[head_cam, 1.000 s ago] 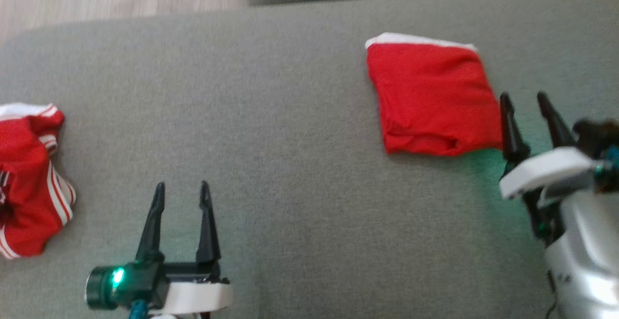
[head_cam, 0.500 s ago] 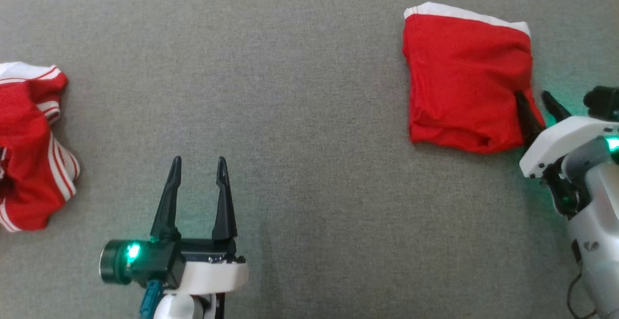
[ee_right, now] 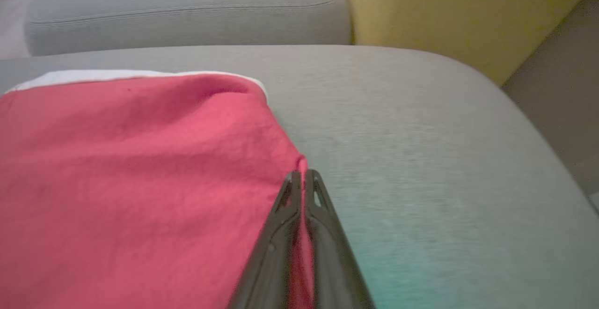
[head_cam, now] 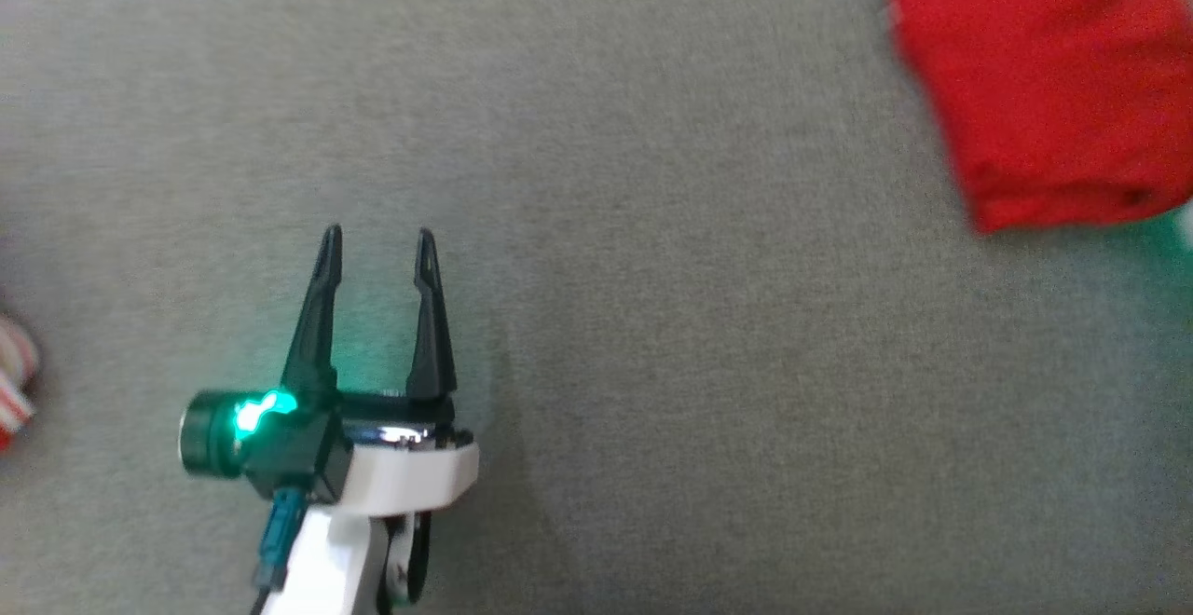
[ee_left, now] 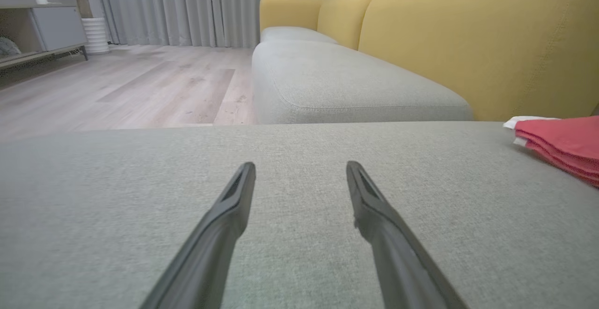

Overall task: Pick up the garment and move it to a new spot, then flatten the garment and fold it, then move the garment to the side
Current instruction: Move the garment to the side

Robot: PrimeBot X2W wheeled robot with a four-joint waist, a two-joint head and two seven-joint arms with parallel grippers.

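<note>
The folded red garment (head_cam: pixel 1053 84) with a white band along its far edge lies on the grey cushion (head_cam: pixel 652 224) at the head view's upper right. The left wrist view has it at the right edge as a red stack, the garment (ee_left: pixel 561 143). My right gripper (ee_right: pixel 302 178) is shut on the garment (ee_right: pixel 131 178), pinching its right edge, with red cloth between the fingers. My left gripper (head_cam: pixel 377 242) stands open over bare cushion at the lower left, far from the garment, with nothing between its fingers (ee_left: pixel 234 196).
A second red garment with white stripes (head_cam: pixel 14 391) peeks in at the head view's left edge. Beyond the cushion lie another grey seat (ee_left: pixel 346 84), a yellow sofa back (ee_left: pixel 468 37) and a wooden floor (ee_left: pixel 117 84). The cushion's right edge (ee_right: pixel 538 126) drops off.
The head camera has swung, shifting the whole picture. My right gripper has closed on the garment's right edge and left the head view. The left gripper stays open.
</note>
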